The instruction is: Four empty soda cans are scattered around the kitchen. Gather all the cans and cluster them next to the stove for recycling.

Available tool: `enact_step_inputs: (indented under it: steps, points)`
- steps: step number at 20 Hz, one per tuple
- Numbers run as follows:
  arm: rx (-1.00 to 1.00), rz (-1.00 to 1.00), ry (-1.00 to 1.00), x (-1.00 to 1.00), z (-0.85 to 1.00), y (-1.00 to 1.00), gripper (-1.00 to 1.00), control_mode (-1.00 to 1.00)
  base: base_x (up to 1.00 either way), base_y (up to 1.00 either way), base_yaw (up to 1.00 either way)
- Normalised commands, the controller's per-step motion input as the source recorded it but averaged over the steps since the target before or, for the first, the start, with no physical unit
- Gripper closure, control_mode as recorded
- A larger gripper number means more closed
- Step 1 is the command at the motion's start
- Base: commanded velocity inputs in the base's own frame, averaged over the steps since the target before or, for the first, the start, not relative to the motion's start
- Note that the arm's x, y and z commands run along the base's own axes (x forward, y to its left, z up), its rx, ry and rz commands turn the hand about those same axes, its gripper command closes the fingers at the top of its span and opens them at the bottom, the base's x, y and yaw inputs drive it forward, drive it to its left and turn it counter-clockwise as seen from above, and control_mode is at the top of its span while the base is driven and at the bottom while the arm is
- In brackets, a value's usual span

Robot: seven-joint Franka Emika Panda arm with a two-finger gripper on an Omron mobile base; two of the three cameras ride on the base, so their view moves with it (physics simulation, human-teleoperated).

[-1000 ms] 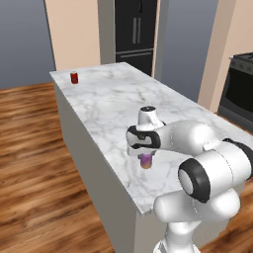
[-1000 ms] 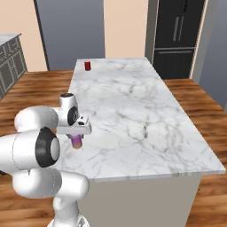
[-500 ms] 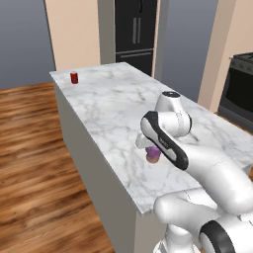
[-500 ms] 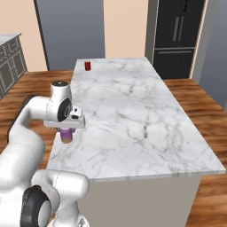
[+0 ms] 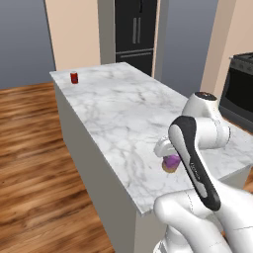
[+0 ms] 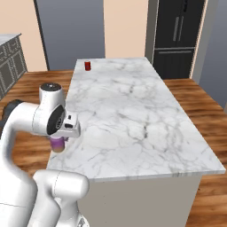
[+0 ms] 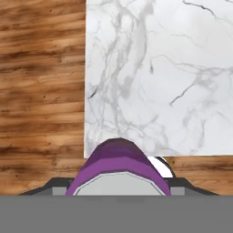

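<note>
The gripper (image 7: 119,184) is holding the purple can (image 5: 172,162), its dark finger tips sitting at either flank of the can in the hand view, with the can's silver top closest to the camera. In the left base view the can is hanging under the white hand above the marble island (image 5: 123,116), close to the island's near end and toward the edge that faces the wood floor (image 5: 34,163). In the right base view the same purple can (image 6: 57,143) is showing just below the hand, right at the island's long floor-side edge (image 6: 133,115); whether its base is touching the marble or lifted clear cannot be told. The hand view is looking down past the purple can (image 7: 118,161) onto a corner of the marble island (image 7: 159,77), with the floor's wood planks (image 7: 41,91) running along two sides of that corner.

A red can (image 5: 74,77) is standing upright at the far end of the island, near its far corner on the floor side, well apart from the purple can. The right base view is showing the same red can (image 6: 88,66) near that far corner.

The stove (image 5: 239,89) is standing off the island's other long side, separated from it by an aisle, with only its black front and part of its top visible. A black refrigerator (image 5: 134,34) is standing against the back wall beyond the island's far end.
</note>
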Motion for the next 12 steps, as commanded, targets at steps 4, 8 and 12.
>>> enact_step_inputs:
  steps: [4,8,12]
  points:
    - [0.0,0.0,0.01,-0.83,0.52,-0.21,1.0,-1.0,0.0,0.0,0.0]
    - [0.0,0.0,0.07,-0.36,0.1,-0.07,1.0,-1.0,0.0,0.0,0.0]
    - [0.0,0.0,0.03,-0.02,0.0,-0.03,1.0,-1.0,0.0,0.0,0.0]
